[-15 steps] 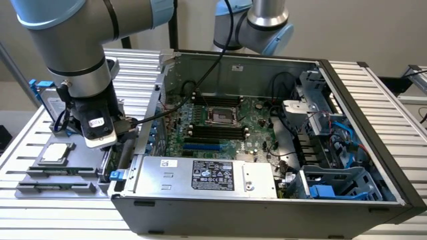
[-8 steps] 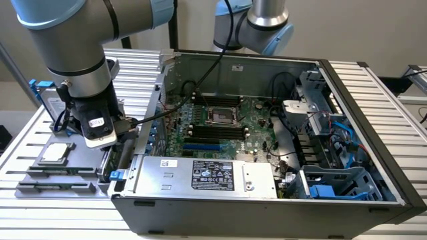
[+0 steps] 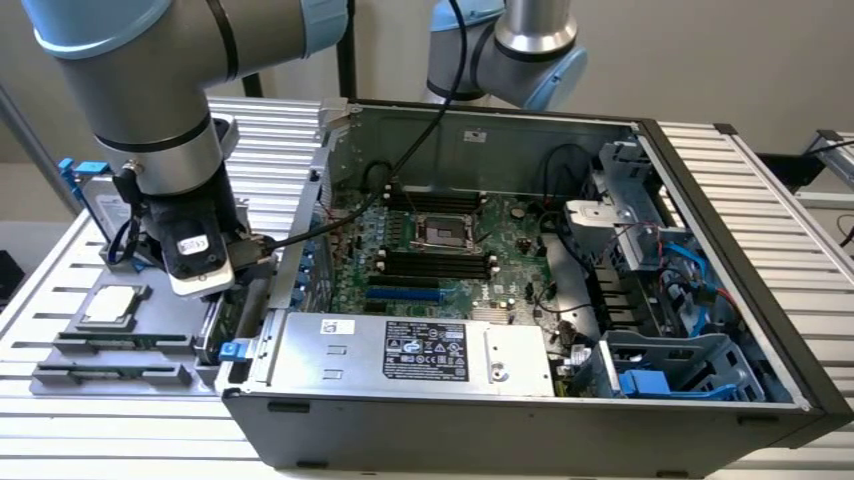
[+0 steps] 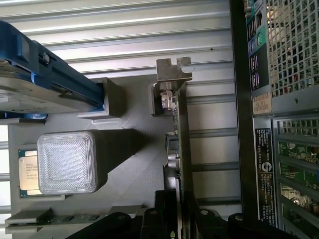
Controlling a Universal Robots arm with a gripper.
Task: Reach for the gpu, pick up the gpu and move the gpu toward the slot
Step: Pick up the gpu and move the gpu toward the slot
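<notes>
We see the gripper lowered over the grey tray beside the open computer case, its fingers drawn narrow against both faces of the gpu. The gpu stands on edge in the tray, just beside the case wall, its metal bracket at the end away from the gripper. A hard drive with blue rails sits apart in the same tray.
</notes>
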